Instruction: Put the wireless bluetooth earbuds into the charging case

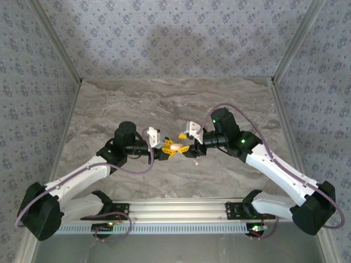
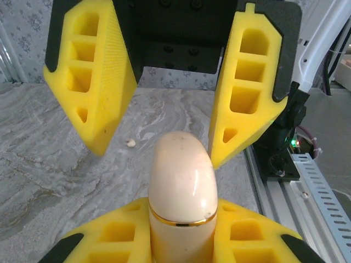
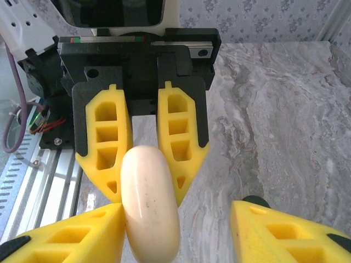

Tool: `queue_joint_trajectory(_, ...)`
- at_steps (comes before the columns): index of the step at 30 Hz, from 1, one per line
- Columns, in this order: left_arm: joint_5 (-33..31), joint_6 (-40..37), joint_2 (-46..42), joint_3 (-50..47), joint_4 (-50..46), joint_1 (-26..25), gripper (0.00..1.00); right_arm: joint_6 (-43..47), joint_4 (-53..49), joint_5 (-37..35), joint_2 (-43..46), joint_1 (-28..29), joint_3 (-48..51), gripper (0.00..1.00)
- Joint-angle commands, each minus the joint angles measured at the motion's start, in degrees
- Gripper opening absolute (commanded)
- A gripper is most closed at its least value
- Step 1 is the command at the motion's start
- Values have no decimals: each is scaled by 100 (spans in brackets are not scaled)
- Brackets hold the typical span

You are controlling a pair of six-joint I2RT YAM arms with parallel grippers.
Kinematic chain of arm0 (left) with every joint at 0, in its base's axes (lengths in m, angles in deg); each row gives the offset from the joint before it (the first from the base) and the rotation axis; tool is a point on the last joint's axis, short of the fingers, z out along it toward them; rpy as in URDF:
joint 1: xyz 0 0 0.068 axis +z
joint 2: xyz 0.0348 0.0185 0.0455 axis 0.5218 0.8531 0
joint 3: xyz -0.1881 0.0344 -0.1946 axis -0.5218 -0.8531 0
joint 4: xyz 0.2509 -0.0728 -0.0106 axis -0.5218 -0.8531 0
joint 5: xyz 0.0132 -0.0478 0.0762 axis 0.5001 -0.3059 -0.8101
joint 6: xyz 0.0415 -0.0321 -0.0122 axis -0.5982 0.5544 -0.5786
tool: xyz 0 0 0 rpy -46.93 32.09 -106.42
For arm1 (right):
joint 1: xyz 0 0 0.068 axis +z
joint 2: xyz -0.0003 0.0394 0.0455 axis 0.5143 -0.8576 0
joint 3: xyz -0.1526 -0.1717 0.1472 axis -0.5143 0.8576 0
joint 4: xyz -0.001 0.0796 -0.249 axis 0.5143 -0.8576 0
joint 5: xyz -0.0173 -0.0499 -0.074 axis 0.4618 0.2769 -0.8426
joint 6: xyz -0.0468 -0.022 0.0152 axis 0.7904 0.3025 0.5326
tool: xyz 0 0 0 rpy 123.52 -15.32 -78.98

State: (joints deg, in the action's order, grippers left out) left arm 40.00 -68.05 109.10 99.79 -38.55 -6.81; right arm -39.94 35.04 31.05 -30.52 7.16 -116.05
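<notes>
Where the hands meet over the grey marbled surface (image 1: 230, 104), the left hand (image 1: 168, 149) clamps the pale charging case (image 1: 175, 146), with the right hand (image 1: 184, 143) opposite. Left wrist: the case, lid shut and contents hidden, sits between those fingers (image 2: 109, 241); a pale crumb (image 2: 130, 143) lies beyond. Right wrist: its own fingers (image 3: 66, 235) gape apart, one touching the case, with a patterned wall (image 3: 263, 19) behind.

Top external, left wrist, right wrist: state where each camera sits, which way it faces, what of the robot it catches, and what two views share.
Top external: above and behind the bases, looking down on the table; both arms, with left gripper and right gripper tip to tip.
Left wrist: on the left arm, facing the right gripper's open fingers; own fingers clamp the charging case.
Right wrist: on the right arm, facing the left gripper; own fingers spread.
Shared: both wrist views show the case.
</notes>
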Motion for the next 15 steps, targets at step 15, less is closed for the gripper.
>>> queue_joint_trajectory(15, 295, 30, -28, -24, 133, -22, 16, -291, 421, 180, -9, -278, 23, 53)
